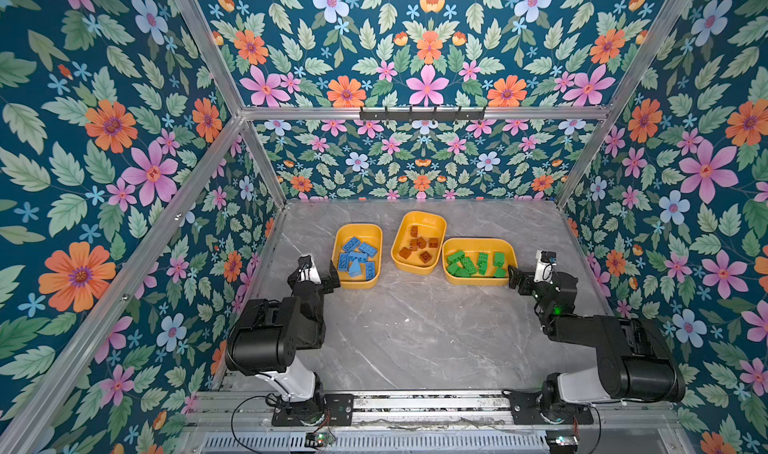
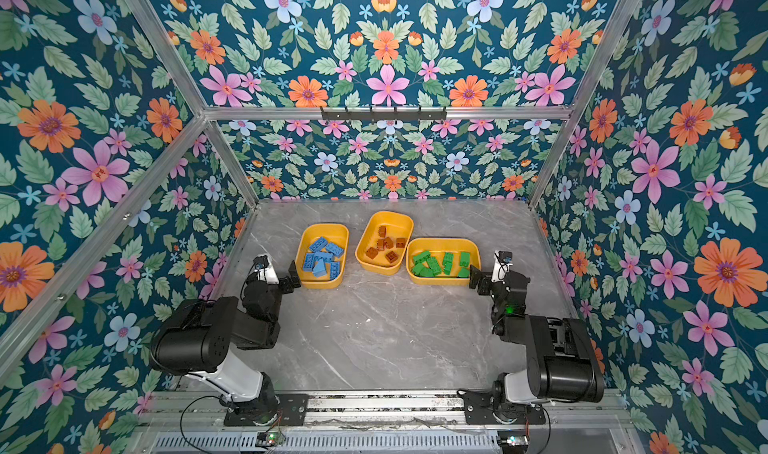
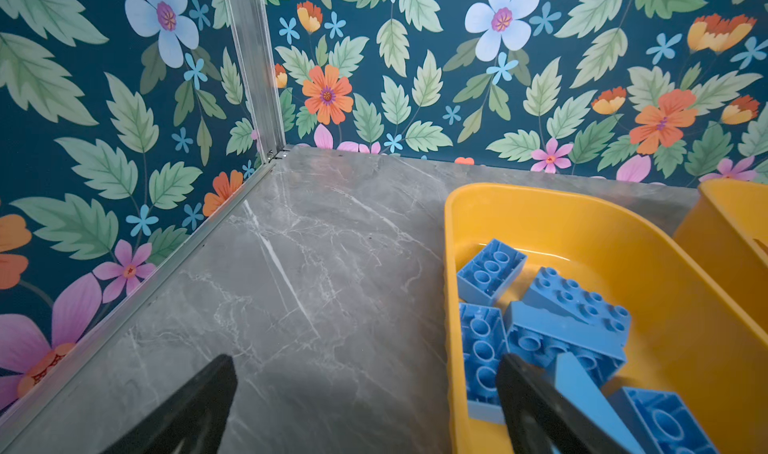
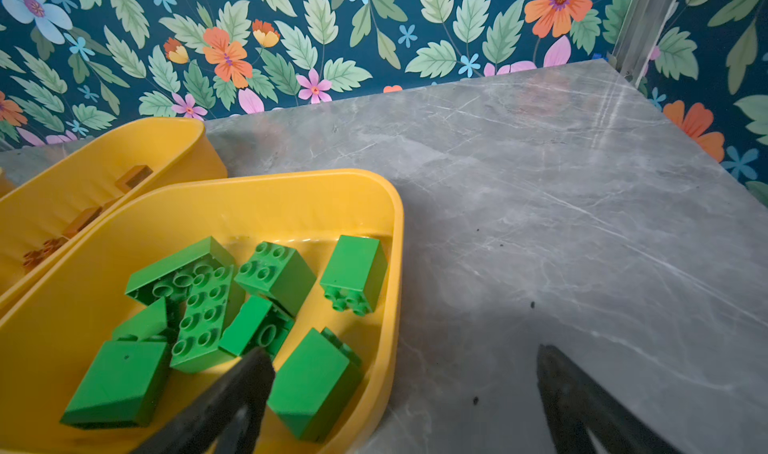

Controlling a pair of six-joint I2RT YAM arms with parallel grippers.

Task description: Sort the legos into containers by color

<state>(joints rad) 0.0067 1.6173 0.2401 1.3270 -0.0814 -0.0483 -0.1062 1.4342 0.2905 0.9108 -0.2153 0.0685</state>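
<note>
Three yellow-orange containers stand in a row at the back of the grey table in both top views. The left one [image 1: 358, 228] holds several blue legos [image 1: 356, 257], the middle one [image 1: 424, 216] several brownish orange legos [image 1: 419, 246], and the right one [image 1: 478, 242] several green legos [image 1: 473, 263]. My left gripper [image 1: 332, 278] is open and empty beside the blue tub's near left corner; in the left wrist view one finger [image 3: 536, 406] overlaps the blue legos [image 3: 573, 306]. My right gripper [image 1: 515, 279] is open and empty at the green tub's near right corner, above its rim [image 4: 291, 177].
Floral walls with aluminium frame posts [image 1: 266, 169] enclose the marble table [image 1: 415, 331] on three sides. A black hook rack [image 1: 422, 113] hangs on the back crossbar. Both arm bases sit on a metal rail [image 1: 428, 404] along the front edge.
</note>
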